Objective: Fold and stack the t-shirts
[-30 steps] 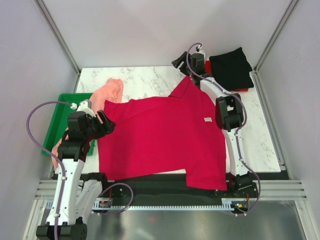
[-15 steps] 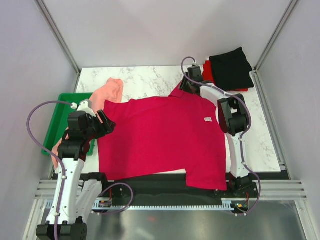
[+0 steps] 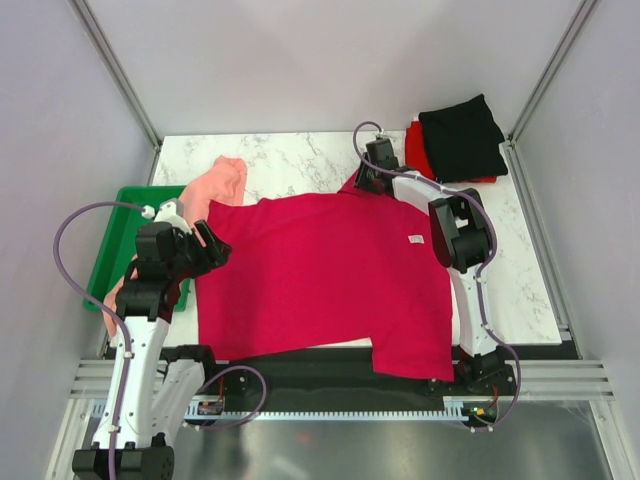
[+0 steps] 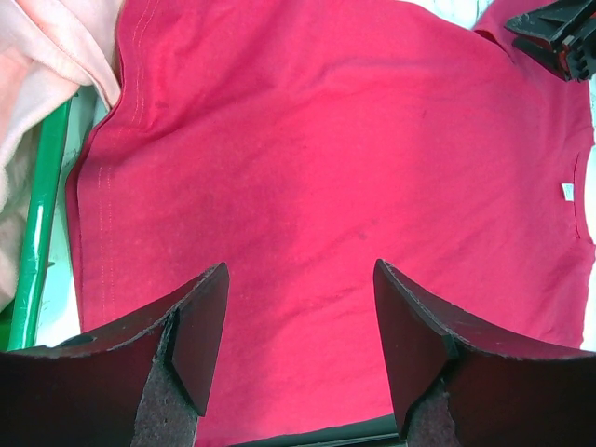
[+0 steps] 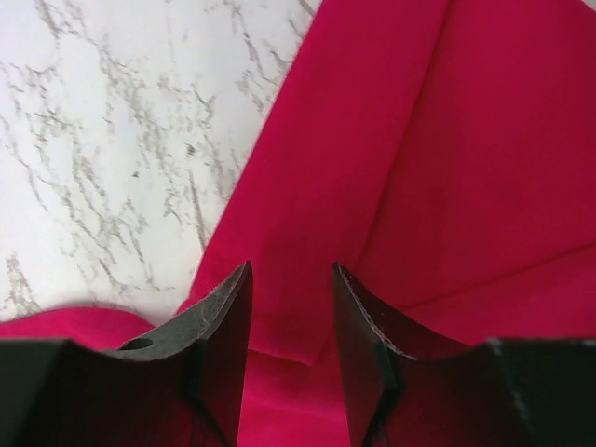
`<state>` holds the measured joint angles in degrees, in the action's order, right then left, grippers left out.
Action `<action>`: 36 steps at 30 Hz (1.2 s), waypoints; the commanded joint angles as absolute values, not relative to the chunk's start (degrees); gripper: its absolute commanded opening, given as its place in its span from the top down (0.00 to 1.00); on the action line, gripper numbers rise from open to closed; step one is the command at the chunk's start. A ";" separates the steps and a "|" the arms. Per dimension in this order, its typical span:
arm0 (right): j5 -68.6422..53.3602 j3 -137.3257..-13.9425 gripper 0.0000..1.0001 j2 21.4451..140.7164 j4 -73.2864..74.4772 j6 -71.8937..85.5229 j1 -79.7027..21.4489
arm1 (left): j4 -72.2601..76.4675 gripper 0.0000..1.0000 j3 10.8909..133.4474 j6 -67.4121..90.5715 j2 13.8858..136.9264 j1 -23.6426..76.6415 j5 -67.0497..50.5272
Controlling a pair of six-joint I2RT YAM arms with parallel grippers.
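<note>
A crimson t-shirt lies spread flat on the marble table, its white neck label to the right. My right gripper sits low over the far sleeve. In the right wrist view the jaws stand partly apart, and the sleeve's hem lies in the gap unpinched. My left gripper hovers open over the shirt's left edge, holding nothing. A salmon-pink t-shirt is draped at the far left. A folded black t-shirt rests on a bright red one at the far right.
A green plastic tray stands off the table's left edge, partly under the pink cloth. Bare marble shows behind the crimson shirt. Metal frame posts and grey walls close in the back and sides. The crimson shirt's near corner hangs over the front edge.
My right gripper has moved toward the table's front edge from beside the black stack, come down over the far sleeve, and narrowed its jaws. The left arm has stayed still.
</note>
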<state>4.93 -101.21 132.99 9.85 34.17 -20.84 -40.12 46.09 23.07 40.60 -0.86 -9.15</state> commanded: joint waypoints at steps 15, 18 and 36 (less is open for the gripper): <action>8.09 -98.78 0.50 129.02 9.93 31.64 -20.48 | -37.71 0.30 45.88 22.32 40.34 -0.62 -9.49; 7.21 -99.84 0.51 130.16 9.93 31.82 -20.48 | -37.71 0.30 45.97 22.24 40.43 -0.70 -9.41; 6.76 -104.16 0.57 133.16 10.72 32.61 -21.09 | -37.62 0.30 45.79 22.24 40.08 -0.70 -9.58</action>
<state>6.00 -103.37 133.75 10.63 32.75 -20.88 -40.10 46.09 23.07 40.56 -0.86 -9.17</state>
